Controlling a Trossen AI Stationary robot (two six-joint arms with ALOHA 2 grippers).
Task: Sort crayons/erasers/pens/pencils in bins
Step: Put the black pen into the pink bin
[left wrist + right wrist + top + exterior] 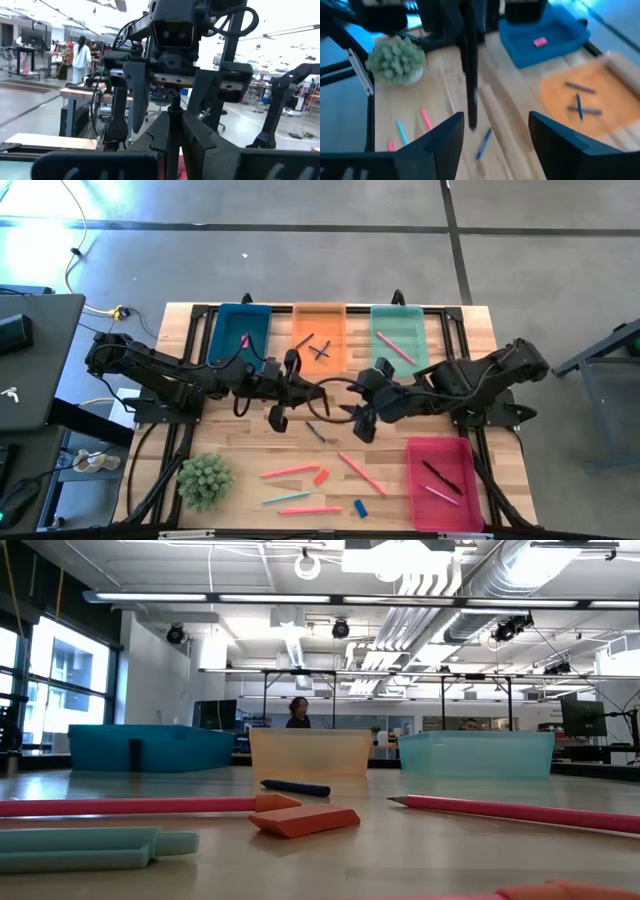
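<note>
Wood table (pixel 240 455): left gripper (pixel 283 402) pinching a pen (pixel 173 131), right gripper (pixel 362 418) spread opposite. Misaligned handoff could drop it.

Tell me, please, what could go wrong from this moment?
1. The left gripper and the right gripper face each other closely over the middle of the table; they may collide.
2. The pen hangs upright from the left gripper, held near one end, so it may slip or swing if the open right gripper reaches for it.
</note>
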